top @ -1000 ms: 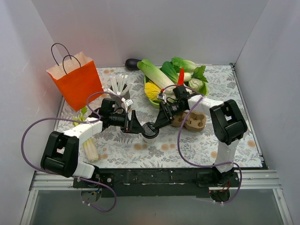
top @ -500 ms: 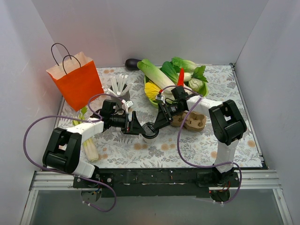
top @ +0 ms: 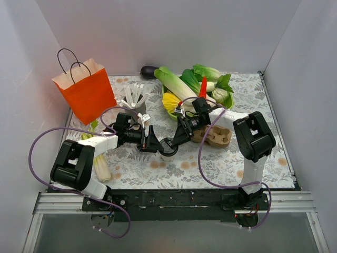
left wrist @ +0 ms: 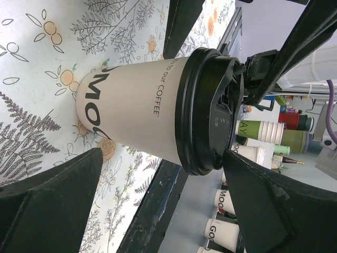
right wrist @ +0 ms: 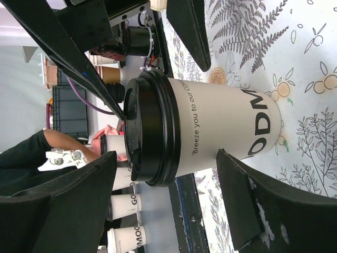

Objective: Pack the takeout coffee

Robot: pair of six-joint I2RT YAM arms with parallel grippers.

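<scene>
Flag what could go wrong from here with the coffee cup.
1. The left gripper and right gripper both bracket the upright takeout coffee from opposite sides, jaws open: they could clash.
2. A hard or off-centre squeeze might tip the cup or pop its black lid.

Both arms reach inward, low. The left gripper [top: 156, 145] and right gripper [top: 176, 139] face each other, jaws spread wide

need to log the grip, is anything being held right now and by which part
Nothing is held. The takeout coffee stands on the table inside both the left gripper and right gripper, jaws open, gaps at its sides.
</scene>
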